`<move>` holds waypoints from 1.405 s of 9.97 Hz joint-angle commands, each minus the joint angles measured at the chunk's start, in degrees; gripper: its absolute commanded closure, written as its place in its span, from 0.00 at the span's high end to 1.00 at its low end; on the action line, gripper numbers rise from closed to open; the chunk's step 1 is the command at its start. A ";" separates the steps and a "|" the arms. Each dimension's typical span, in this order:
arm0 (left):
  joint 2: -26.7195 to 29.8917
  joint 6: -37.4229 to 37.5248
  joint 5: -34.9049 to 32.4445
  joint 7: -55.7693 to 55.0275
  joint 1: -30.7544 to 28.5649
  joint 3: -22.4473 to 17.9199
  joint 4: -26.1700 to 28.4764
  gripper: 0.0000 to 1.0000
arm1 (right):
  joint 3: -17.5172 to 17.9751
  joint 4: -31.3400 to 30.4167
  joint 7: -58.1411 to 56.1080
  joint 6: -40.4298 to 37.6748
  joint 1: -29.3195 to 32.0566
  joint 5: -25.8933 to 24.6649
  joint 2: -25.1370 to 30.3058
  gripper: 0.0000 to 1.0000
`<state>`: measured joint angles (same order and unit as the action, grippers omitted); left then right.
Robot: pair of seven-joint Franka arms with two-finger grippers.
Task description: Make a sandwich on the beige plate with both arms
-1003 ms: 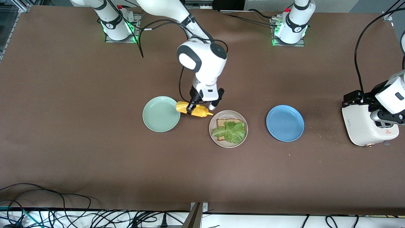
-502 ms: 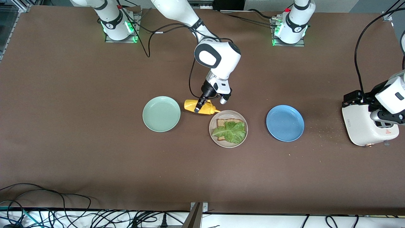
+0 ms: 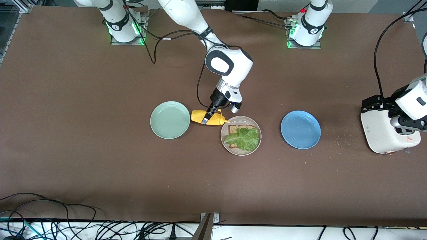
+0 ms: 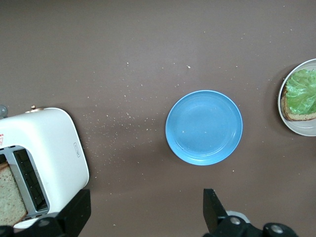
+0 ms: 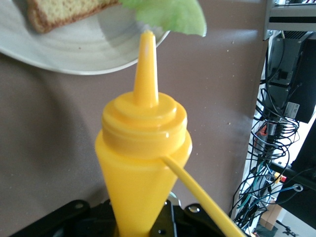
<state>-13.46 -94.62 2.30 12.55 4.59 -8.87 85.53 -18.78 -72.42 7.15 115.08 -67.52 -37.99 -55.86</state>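
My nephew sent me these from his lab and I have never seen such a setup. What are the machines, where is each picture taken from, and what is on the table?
Two white robot arms work at a brown table. One picture looks down from a high camera facing them; the other two come from cameras on each arm's wrist.

The right gripper is shut on a yellow squeeze bottle, tilted with its nozzle at the rim of the beige plate. That plate holds a bread slice under a lettuce leaf.

A mint-green plate and a blue plate lie bare on either side.

The left gripper is open, over the table by a white toaster with a bread slice in its slot.
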 commanded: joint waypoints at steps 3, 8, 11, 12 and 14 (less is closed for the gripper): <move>0.18 0.58 -1.95 0.19 0.07 0.43 -0.27 1.00 | -0.38 2.90 -0.12 -2.05 -0.50 -2.35 -2.06 0.00; 0.18 0.58 -1.95 0.19 -0.02 0.34 -0.27 1.00 | -1.52 8.87 -7.93 -10.47 1.33 6.15 2.22 0.00; 0.18 0.58 -1.95 0.10 -0.02 0.34 -0.27 1.00 | -1.53 8.53 -18.28 -15.82 6.95 16.25 11.09 0.00; 0.18 0.58 -1.95 0.19 -0.02 0.34 -0.27 1.00 | -1.70 7.31 -21.79 -17.41 9.23 18.63 14.34 0.00; 0.18 0.58 -1.95 0.19 -0.02 0.25 -0.27 1.00 | -1.79 2.74 -26.82 -17.34 14.76 25.03 21.37 0.00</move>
<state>-13.45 -94.59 2.30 12.55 4.62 -8.82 85.52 -21.51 -64.25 -16.33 97.81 -55.97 -17.16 -40.72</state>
